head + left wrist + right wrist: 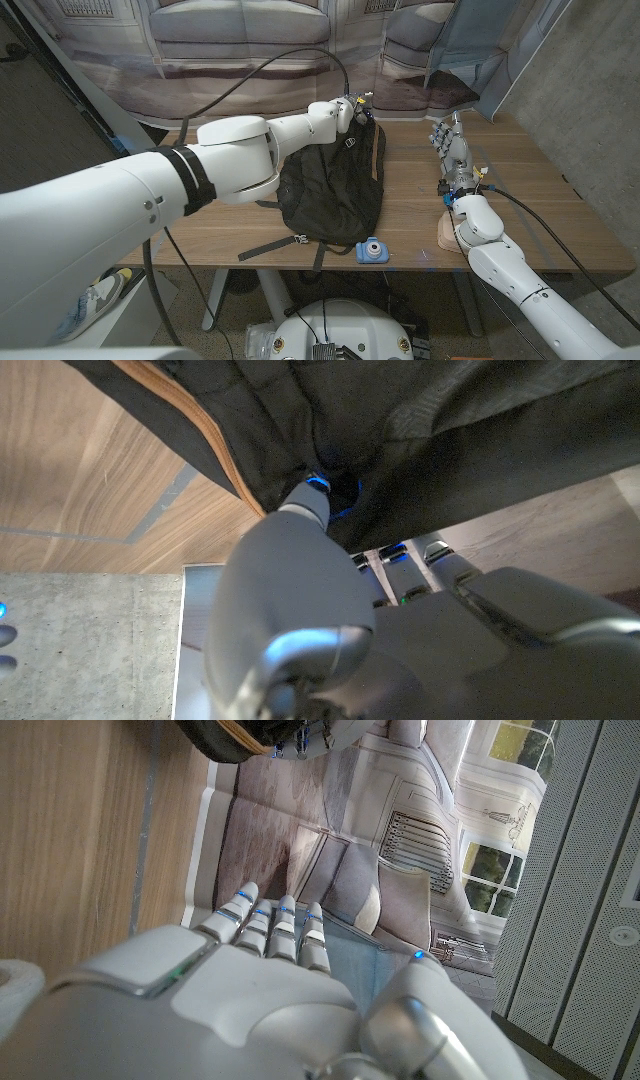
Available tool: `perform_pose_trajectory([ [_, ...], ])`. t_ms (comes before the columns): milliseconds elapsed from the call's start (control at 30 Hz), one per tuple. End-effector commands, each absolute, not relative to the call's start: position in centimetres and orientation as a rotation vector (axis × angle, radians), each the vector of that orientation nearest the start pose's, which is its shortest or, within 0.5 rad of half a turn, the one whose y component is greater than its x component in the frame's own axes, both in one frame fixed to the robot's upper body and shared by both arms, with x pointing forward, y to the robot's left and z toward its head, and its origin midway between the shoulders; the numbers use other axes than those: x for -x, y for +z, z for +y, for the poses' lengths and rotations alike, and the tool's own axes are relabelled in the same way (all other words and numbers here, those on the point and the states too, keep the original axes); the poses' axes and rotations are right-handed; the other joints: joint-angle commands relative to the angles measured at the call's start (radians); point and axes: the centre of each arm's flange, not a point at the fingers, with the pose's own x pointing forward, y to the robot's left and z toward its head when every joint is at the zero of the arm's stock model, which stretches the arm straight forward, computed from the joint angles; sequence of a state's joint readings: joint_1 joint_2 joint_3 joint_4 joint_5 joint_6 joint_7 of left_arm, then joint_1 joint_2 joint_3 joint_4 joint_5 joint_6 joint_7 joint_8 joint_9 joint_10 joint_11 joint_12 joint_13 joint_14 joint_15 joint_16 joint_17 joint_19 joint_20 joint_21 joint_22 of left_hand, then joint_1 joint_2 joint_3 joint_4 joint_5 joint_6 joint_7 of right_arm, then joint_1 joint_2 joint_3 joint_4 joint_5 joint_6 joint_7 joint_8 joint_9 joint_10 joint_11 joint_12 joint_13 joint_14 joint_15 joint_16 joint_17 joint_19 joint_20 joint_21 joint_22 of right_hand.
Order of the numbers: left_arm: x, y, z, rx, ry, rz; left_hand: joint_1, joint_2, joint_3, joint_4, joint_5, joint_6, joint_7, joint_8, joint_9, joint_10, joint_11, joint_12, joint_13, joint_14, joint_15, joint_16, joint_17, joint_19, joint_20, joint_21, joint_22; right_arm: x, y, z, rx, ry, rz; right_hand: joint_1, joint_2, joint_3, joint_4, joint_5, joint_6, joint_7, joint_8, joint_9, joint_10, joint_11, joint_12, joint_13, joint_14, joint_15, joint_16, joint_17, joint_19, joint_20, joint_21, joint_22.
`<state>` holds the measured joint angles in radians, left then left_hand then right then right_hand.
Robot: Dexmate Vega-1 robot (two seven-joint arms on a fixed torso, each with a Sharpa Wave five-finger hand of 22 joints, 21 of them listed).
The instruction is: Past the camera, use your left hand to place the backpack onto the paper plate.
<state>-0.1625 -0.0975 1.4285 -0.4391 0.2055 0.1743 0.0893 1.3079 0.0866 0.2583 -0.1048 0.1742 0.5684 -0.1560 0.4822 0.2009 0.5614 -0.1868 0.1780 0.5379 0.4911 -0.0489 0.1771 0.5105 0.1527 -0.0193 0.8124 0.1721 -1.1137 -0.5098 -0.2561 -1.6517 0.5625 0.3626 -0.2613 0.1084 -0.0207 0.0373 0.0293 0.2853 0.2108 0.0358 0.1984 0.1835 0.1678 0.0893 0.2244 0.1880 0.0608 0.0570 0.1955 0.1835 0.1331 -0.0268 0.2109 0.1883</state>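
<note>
A black backpack [330, 195] with tan trim lies lengthwise on the middle of the wooden table [530, 210]. My left hand [348, 108] is at its far top end, gripping the fabric there. In the left wrist view the fingers [315, 500] dig into the dark cloth of the backpack [450, 440]. A small blue toy camera [371, 250] stands at the table's front edge, just right of the backpack's bottom. A pale beige piece, likely the paper plate [445, 235], shows partly under my right wrist. My right hand [455, 150] points forward, level above the table, with straight fingers, holding nothing.
A printed backdrop [300, 50] of a sofa hangs right behind the table's far edge. A black cable [260, 70] arcs to my left wrist. A grey strap [270, 247] of the backpack trails toward the front edge. Bare wood lies between backpack and right hand.
</note>
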Motion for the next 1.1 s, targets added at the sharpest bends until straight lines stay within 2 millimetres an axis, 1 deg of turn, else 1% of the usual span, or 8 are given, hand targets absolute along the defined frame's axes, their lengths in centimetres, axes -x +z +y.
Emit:
perform_pose_trajectory([
  [33,-71.44,16.32,-2.02,-1.626,0.006,-0.545,-0.022,-0.007,0.006,0.005,0.006,-0.057,0.006,-0.033,0.005,-0.099,0.005,-0.006,-0.027,-0.086,-0.093,-0.002,-0.040,-0.049,0.038,-0.040,0.000,-57.47,-4.04,-29.00,-0.148,0.026,-0.732,0.010,0.003,-0.005,-0.002,-0.003,0.003,-0.002,-0.001,0.006,0.008,-0.001,-0.003,0.002,0.008,0.001,-0.005,0.005,0.009,0.002,-0.002,0.002],
  [200,-71.39,16.35,-2.03,-1.637,0.026,-0.565,-0.036,-0.011,0.003,0.005,0.010,-0.141,0.009,-0.078,0.006,-0.177,0.010,-0.002,-0.058,-0.176,-0.069,-0.003,-0.082,-0.085,0.059,-0.076,0.001,-57.53,-3.95,-29.08,-0.146,0.023,-0.731,0.010,0.003,-0.006,-0.002,-0.003,0.003,-0.003,-0.001,0.006,0.008,-0.001,-0.003,0.002,0.008,0.002,-0.005,0.005,0.009,0.002,-0.002,0.002],
  [433,-71.39,16.40,-1.86,-1.633,0.049,-0.583,-0.080,-0.029,-0.019,0.016,0.024,-0.280,0.011,-0.151,0.009,-0.297,0.027,-0.003,-0.106,-0.299,-0.029,-0.003,-0.150,-0.141,0.056,-0.135,0.001,-57.77,-3.85,-29.10,-0.145,0.025,-0.727,0.011,0.004,-0.006,-0.003,-0.003,0.004,-0.002,0.000,0.006,0.011,-0.001,-0.002,0.002,0.008,-0.001,-0.005,0.005,0.010,0.002,-0.002,0.002],
  [600,-71.44,16.25,-1.78,-1.617,0.047,-0.580,-0.160,-0.054,-0.059,0.048,0.044,-0.383,0.022,-0.206,0.009,-0.393,0.019,-0.001,-0.151,-0.375,-0.008,0.001,-0.206,-0.170,0.048,-0.182,0.001,-58.05,-3.86,-29.10,-0.146,0.028,-0.724,0.011,0.004,-0.007,-0.003,-0.003,0.004,-0.001,0.000,0.006,0.011,0.000,-0.002,0.002,0.009,0.000,-0.005,0.005,0.010,0.002,-0.002,0.002],
  [633,-71.44,16.28,-1.76,-1.611,0.047,-0.580,-0.170,-0.058,-0.065,0.053,0.048,-0.395,0.025,-0.212,0.009,-0.407,0.027,-0.002,-0.157,-0.385,-0.010,0.001,-0.212,-0.176,0.050,-0.189,0.001,-58.09,-3.84,-29.09,-0.146,0.028,-0.724,0.011,0.004,-0.007,-0.003,-0.003,0.004,-0.001,0.000,0.006,0.011,0.000,-0.002,0.002,0.009,0.000,-0.005,0.005,0.010,0.002,-0.002,0.002],
  [733,-71.50,16.26,-1.63,-1.606,0.047,-0.578,-0.213,-0.069,-0.086,0.073,0.058,-0.411,0.023,-0.222,0.009,-0.423,0.018,0.003,-0.171,-0.398,-0.017,0.006,-0.228,-0.189,0.052,-0.207,0.002,-58.17,-3.79,-29.09,-0.147,0.030,-0.725,0.011,0.004,-0.007,-0.003,-0.003,0.005,0.000,0.000,0.006,0.011,0.000,-0.002,0.002,0.010,-0.001,-0.005,0.005,0.010,0.002,-0.002,0.002],
  [900,-71.50,16.53,-1.65,-1.609,0.023,-0.552,-0.319,-0.090,-0.135,0.126,0.088,-0.438,0.034,-0.240,0.009,-0.455,0.019,0.006,-0.199,-0.428,0.006,0.010,-0.254,-0.219,0.075,-0.245,0.004,-58.29,-3.74,-29.06,-0.147,0.030,-0.725,0.011,0.005,-0.008,-0.003,-0.003,0.004,-0.002,0.000,0.006,0.011,-0.001,-0.002,0.002,0.010,0.000,-0.005,0.005,0.010,0.002,-0.002,0.002],
  [1100,-71.58,16.32,-1.74,-1.612,-0.012,-0.517,-0.383,-0.103,-0.166,0.159,0.110,-0.458,0.037,-0.251,0.008,-0.475,0.026,0.009,-0.216,-0.460,0.020,0.008,-0.268,-0.251,0.087,-0.273,0.005,-58.42,-3.68,-28.91,-0.146,0.033,-0.724,0.011,0.005,-0.008,-0.003,-0.003,0.004,-0.003,0.000,0.006,0.011,0.000,-0.002,0.002,0.010,0.000,-0.005,0.005,0.010,0.002,-0.002,0.002],
])
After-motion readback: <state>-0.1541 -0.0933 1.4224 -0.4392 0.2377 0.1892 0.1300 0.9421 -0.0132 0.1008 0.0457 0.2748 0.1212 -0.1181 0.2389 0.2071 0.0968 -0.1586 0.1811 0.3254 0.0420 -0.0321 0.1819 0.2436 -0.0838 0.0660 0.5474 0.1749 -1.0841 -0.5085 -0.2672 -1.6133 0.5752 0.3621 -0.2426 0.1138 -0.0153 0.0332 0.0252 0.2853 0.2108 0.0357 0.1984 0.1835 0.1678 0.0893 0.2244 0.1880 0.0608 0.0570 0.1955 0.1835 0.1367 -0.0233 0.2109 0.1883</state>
